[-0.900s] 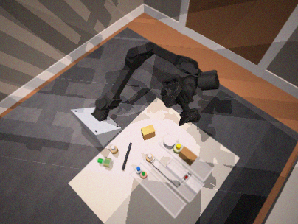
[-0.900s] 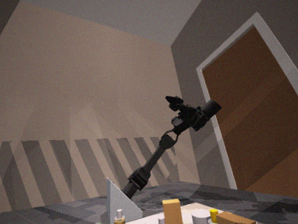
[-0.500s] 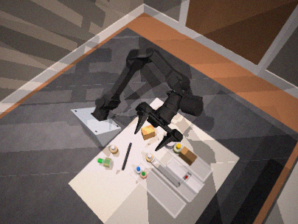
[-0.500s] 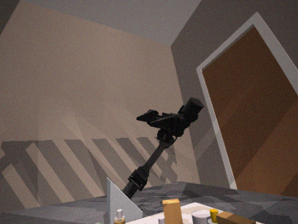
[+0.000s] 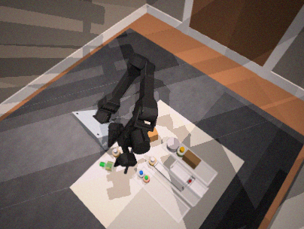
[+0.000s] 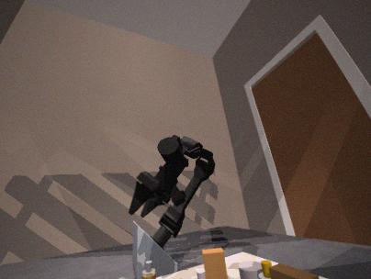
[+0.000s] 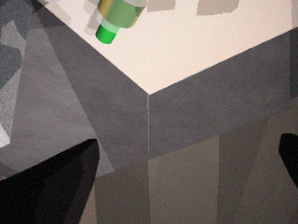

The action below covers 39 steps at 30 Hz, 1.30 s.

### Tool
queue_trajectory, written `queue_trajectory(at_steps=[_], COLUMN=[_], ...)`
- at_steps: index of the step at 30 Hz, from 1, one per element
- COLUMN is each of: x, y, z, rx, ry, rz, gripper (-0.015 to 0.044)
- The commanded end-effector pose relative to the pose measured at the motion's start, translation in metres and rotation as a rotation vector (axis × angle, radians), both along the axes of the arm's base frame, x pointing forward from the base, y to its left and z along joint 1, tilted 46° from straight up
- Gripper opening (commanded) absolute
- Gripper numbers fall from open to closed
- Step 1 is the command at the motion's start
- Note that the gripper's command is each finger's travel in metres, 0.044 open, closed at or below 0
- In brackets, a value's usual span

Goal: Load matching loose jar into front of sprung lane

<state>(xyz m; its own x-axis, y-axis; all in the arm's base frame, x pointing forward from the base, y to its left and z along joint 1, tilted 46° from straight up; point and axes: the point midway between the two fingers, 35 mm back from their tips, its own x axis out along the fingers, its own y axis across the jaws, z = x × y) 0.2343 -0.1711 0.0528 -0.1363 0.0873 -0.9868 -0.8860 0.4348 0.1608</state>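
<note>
Nothing of the top-up is looking done yet — every jar but the one in the lane is sitting loose on the desk (image 5: 124,211) and the jaws are standing wide with nothing between them. In the lane (image 5: 177,177) a red-lidded jar (image 5: 190,181) is lying far back; a green-lidded loose jar (image 5: 146,179) is standing just beside a blue-lidded one (image 5: 141,174) near the lane's front. Grasping, inserting, pushing back and releasing are all remaining. The arm is folding down steeply from its base plate (image 5: 84,120), the gripper (image 5: 125,161) pointing downward — hovering over the desk's left part, near a green-lidded jar (image 7: 116,15) lying tipped.
</note>
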Motion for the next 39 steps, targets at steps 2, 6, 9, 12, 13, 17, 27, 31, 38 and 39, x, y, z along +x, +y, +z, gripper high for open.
queue_trajectory(at_steps=[2, 6, 9, 12, 13, 17, 27, 31, 38, 39], x=[-0.048, -0.061, -0.061, -0.061, -0.061, -0.062, -0.061, -0.062, -0.061, -0.061], y=[0.05, 0.069, 0.069, 0.069, 0.069, 0.07, 0.094, 0.099, 0.107, 0.108], z=[-0.045, -0.046, -0.046, -0.046, -0.046, -0.045, -0.068, -0.071, -0.079, -0.08], rx=[0.432, 0.57, 0.57, 0.57, 0.57, 0.57, 0.571, 0.572, 0.572, 0.572], ry=[0.218, 0.331, 0.331, 0.331, 0.331, 0.331, 0.331, 0.331, 0.331, 0.331], rz=[-0.797, -1.068, -1.068, -1.068, -1.068, -1.068, -1.067, -1.067, -1.067, -1.067], gripper=[0.044, 0.044, 0.044, 0.044, 0.044, 0.044, 0.044, 0.044, 0.044, 0.044])
